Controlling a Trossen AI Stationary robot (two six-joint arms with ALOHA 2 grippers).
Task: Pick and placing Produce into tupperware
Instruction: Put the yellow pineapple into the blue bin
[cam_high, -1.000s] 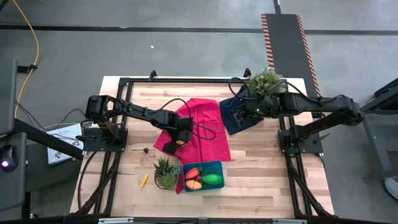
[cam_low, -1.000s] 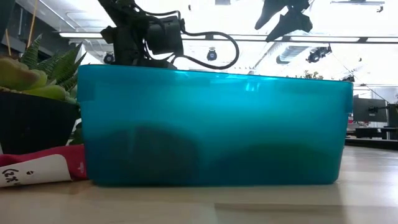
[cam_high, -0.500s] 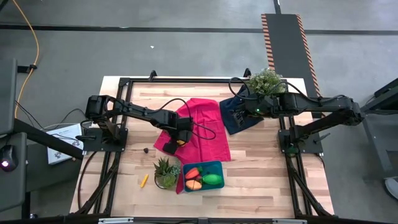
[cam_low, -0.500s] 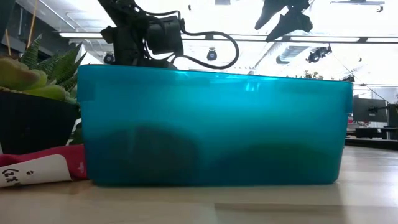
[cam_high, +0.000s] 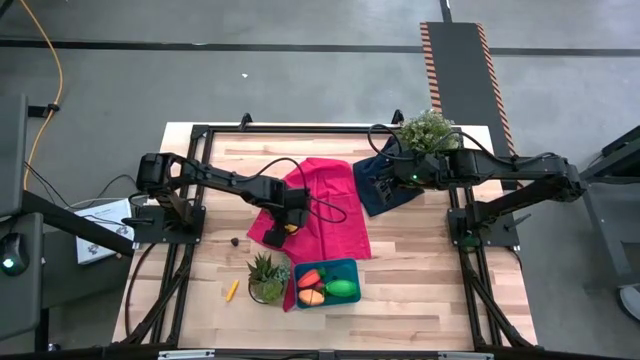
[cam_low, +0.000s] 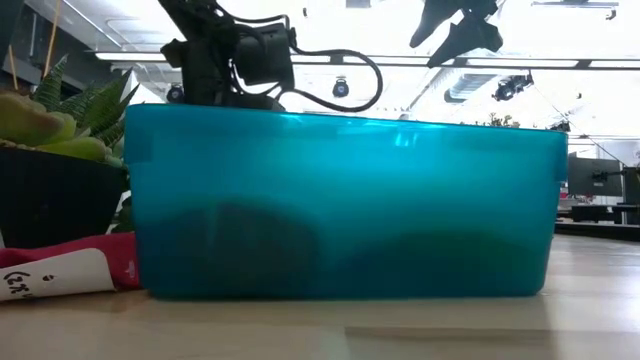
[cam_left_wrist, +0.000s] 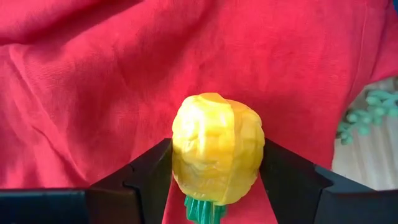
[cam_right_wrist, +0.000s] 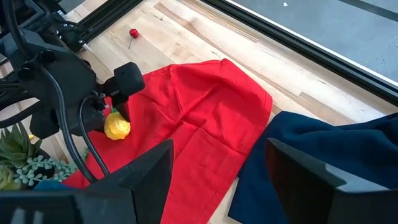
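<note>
Your left gripper (cam_left_wrist: 214, 174) is clamping the yellow toy fruit (cam_left_wrist: 216, 148) over the red cloth (cam_left_wrist: 124, 74); your right gripper (cam_right_wrist: 217, 171) is waiting wide open, empty, above the dark blue cloth.

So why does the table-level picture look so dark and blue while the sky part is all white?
In the low view the teal container sits right against the lens and fills the frame; bright ceiling lights behind wash out to white glare, so the left arm shows as a silhouette and the produce inside as dim shadows. The left wrist view is evenly lit: the yellow fruit looks crisp.
</note>
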